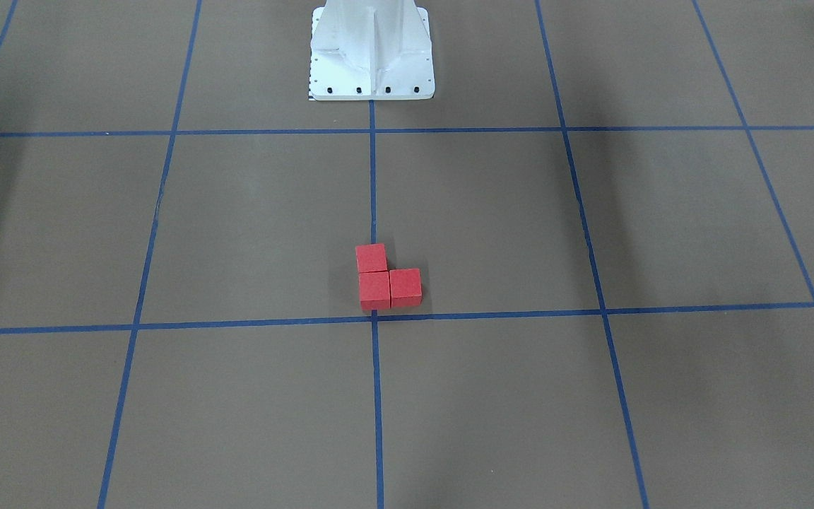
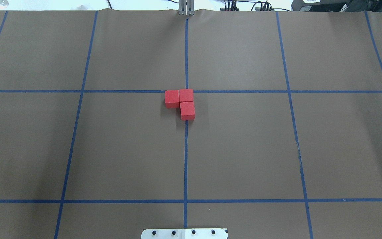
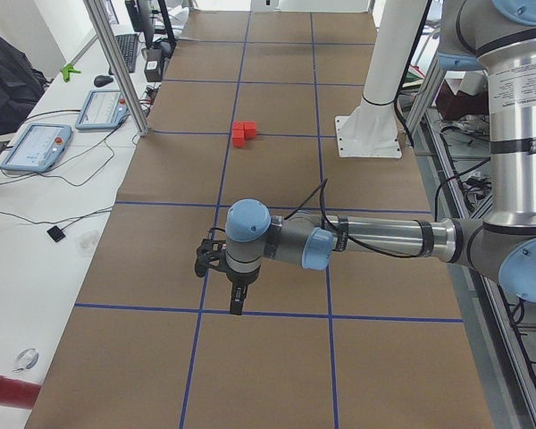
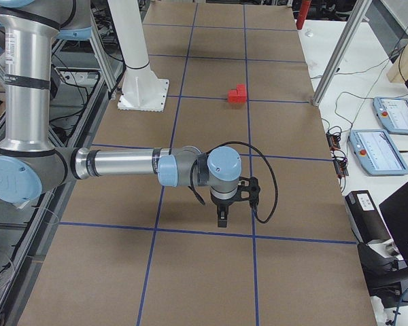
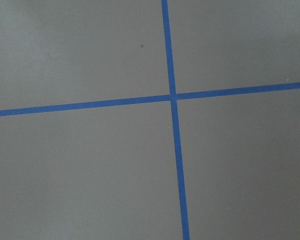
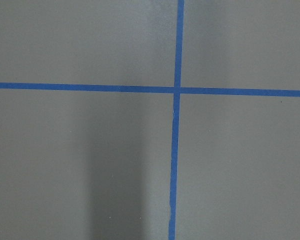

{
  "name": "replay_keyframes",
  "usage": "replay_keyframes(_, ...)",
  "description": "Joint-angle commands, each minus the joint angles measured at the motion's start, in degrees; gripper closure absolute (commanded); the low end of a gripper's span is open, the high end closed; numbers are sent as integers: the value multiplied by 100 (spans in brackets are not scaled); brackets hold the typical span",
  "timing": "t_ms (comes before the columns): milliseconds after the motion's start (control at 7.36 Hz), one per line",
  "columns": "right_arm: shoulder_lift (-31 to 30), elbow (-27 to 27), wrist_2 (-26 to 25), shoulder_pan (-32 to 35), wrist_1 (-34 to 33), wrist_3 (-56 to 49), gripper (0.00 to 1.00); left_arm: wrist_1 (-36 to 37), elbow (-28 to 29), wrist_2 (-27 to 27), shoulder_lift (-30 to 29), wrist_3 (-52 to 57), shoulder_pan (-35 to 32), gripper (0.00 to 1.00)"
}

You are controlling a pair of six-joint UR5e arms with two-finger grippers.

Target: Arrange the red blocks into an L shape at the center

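Three red blocks [image 1: 374, 290] sit touching in an L shape on the brown tabletop grid, right by the center crossing of blue tape lines [image 1: 374, 318]. In the overhead view the blocks [image 2: 186, 95] lie at that crossing [image 2: 186, 91], two in a row and one toward the robot. They also show small in the side views [image 3: 244, 133] [image 4: 237, 94]. My left gripper [image 3: 237, 299] and right gripper [image 4: 222, 219] hang well above the tabletop far from the blocks. I cannot tell whether either is open or shut. Both wrist views show only bare tabletop and tape.
The white robot pedestal [image 1: 372, 49] stands on the grid behind the blocks, and shows in the overhead view [image 2: 184, 233] too. Side tables with tablets [image 3: 36, 147] [image 4: 381, 149] and aluminium frame posts [image 3: 116, 63] border the tabletop.
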Motion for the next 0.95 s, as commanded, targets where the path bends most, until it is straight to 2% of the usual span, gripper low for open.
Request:
replay_keyframes(0,-5,-14,1,-1,45,9,1,0,5,0,0,-1,3,0)
replay_keyframes(544,-5,3,1,-1,54,9,1,17,23,0,0,-1,3,0)
replay_keyframes(815,-5,-5,-8,-1,54,9,1,402,-39,-70,-9,17,3,0)
